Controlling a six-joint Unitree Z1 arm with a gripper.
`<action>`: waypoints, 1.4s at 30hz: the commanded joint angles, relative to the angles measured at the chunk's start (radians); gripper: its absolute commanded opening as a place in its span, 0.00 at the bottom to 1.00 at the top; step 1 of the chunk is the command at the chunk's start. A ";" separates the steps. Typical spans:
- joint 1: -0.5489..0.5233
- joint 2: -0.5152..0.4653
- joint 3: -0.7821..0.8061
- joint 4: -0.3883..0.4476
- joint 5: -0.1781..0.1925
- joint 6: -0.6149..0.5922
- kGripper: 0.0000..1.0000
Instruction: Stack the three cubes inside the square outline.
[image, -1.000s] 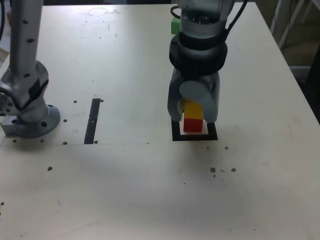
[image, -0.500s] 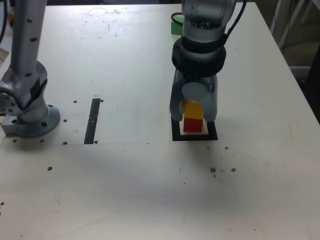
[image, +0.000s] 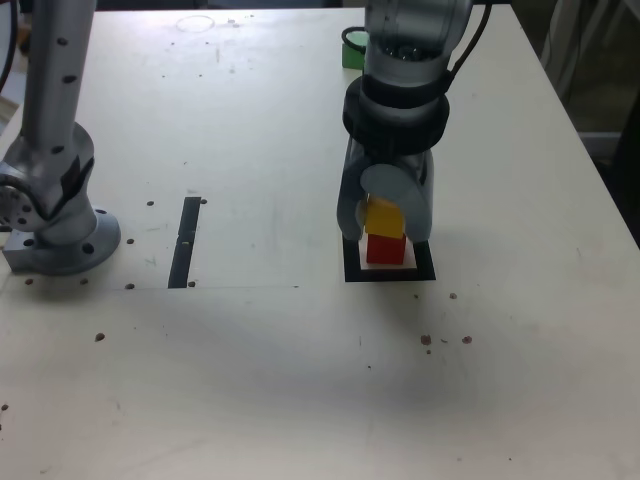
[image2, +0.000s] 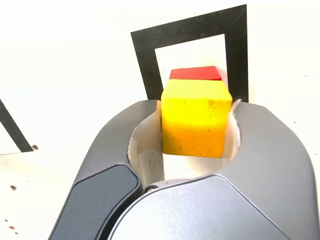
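Barely any movement since a second ago: the arm has crept slightly toward the exterior view's right, and yellow sits squarely on red.

From the exterior view, the gripper (image: 386, 232) stands upright over the square outline (image: 351, 272), its fingers flanking the yellow cube (image: 385, 217), which rests on the red cube (image: 385, 248) inside the frame. The green cube (image: 350, 52) waits far back, half hidden behind the arm. A thin black strip (image: 184, 241) lies well apart on the table (image: 250, 370).

Over to the wrist view: the gripper (image2: 196, 120) pinches the yellow cube (image2: 195, 117) by its two opposite side faces, the red cube (image2: 196, 73) peeking out beneath, the square outline (image2: 146, 62) around it. These blocks look light, rigid and matte, so likely grippy; flat side faces are the place to hold, squarely, since a skewed release could nudge the stack.
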 joint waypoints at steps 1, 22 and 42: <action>0.002 0.005 -0.002 -0.002 -0.003 0.007 0.70; 0.173 -0.126 -0.014 0.100 0.070 0.133 0.99; 0.652 -0.109 -0.125 0.058 0.185 0.555 0.99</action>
